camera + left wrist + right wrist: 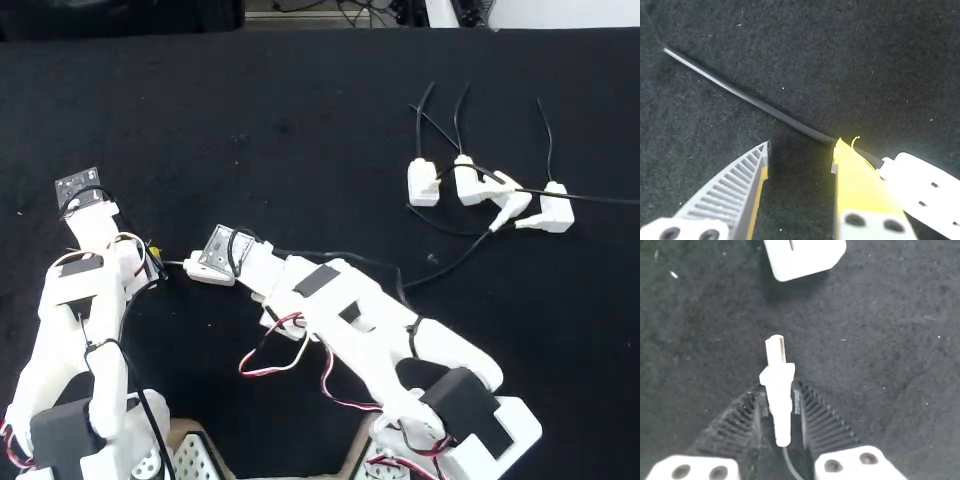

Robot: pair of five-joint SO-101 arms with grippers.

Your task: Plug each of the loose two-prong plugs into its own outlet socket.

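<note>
Holding one plug [776, 365], right gripper [777, 392] clamped on it (one socket [802, 257] just ahead).
Left gripper [801, 150] has its fingers apart; four corded white pieces [466, 182] lie close together.

The white left arm [75, 310] holds its grey-and-yellow gripper [801, 146] spread wide. The white right arm [350, 310] stretches low, its black-ribbed gripper [777, 390] clamping a white two-prong plug [776, 372].

The plug [777, 390] lies near the socket [802, 257], apart.
</note>
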